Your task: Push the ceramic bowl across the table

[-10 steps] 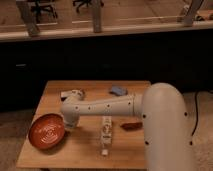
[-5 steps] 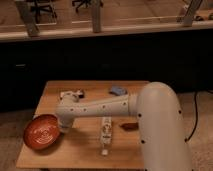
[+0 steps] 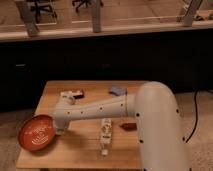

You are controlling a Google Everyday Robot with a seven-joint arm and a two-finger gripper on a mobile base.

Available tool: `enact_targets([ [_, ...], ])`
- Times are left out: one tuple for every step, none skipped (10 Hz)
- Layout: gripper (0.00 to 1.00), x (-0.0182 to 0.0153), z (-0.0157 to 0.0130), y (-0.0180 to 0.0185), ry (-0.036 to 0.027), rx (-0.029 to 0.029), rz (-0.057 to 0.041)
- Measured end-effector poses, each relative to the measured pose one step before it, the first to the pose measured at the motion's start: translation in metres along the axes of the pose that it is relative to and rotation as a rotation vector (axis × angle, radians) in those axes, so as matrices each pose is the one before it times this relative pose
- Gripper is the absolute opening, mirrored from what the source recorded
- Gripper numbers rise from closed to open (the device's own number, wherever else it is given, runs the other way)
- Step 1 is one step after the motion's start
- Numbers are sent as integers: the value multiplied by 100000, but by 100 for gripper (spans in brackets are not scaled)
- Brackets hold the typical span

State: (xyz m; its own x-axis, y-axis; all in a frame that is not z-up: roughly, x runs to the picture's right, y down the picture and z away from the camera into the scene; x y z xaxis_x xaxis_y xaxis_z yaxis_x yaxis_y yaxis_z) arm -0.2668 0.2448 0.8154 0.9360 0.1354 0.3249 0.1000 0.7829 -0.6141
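The ceramic bowl (image 3: 37, 133) is wide, shallow and orange-red with pale markings inside. It sits at the left edge of the light wooden table (image 3: 80, 152), and its left rim hangs over that edge. My white arm reaches from the right across the table. My gripper (image 3: 60, 128) is at the bowl's right rim, touching or nearly touching it.
A white item lies upright-on-its-length near the table's middle front (image 3: 105, 136). A small flat red item (image 3: 129, 127) lies beside my arm. A blue-grey item (image 3: 118, 90) and a white-and-dark item (image 3: 72, 94) lie at the back. Dark cabinets and a railing stand behind.
The bowl has slid left, from on the table to partly over its left edge. My gripper and arm have followed it to the left.
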Motion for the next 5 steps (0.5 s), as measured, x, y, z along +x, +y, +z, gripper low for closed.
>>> enact_targets([
  [3, 18, -193, -56, 746, 1436, 1052],
  [3, 382, -454, -168, 979, 2647, 1837],
  [3, 380, -459, -155, 567, 2096, 1680],
  [3, 381, -467, -158, 316, 1677, 1613],
  [3, 764, -833, -277, 99, 2516, 2608],
])
